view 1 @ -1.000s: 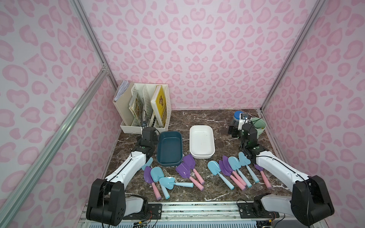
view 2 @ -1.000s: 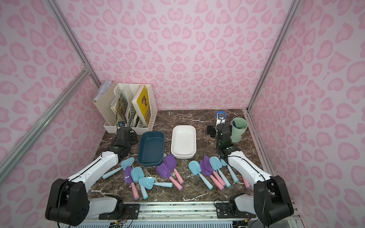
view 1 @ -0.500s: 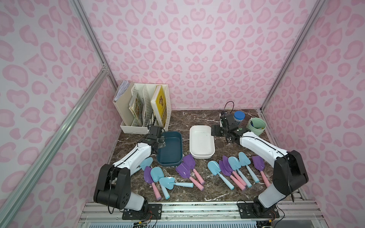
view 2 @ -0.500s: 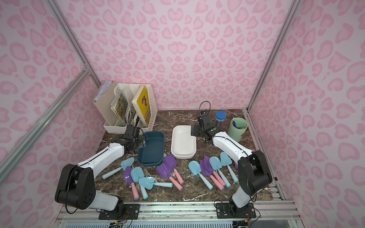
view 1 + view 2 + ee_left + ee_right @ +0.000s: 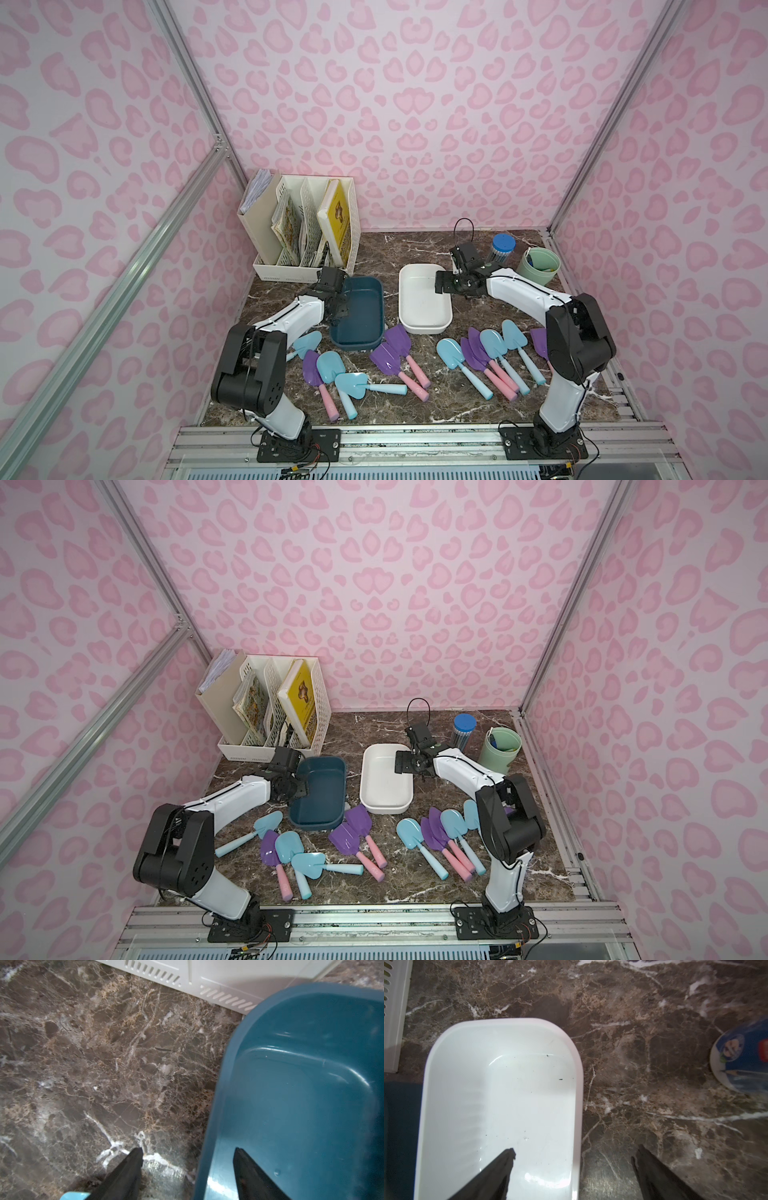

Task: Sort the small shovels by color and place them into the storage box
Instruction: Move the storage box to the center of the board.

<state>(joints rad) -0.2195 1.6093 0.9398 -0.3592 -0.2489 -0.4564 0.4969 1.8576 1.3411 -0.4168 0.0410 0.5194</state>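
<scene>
Nothing is sorted yet. In both top views the blue bin (image 5: pixel 362 309) and white bin (image 5: pixel 422 303), at frame centre, are bare inside. The blue shovels (image 5: pixel 451 359) and purple shovels (image 5: pixel 386 357) all lie mixed in a loose row on the table (image 5: pixel 415 249), across the lower middle. The left gripper (image 5: pixel 188 1150) stands open astride the blue bin's rim, one finger inside and one outside. The right gripper (image 5: pixel 575 1148) gapes wide astride the white bin's rim. Neither holds anything. Every pick and drop is left to do, likely once the bins are repositioned.
</scene>
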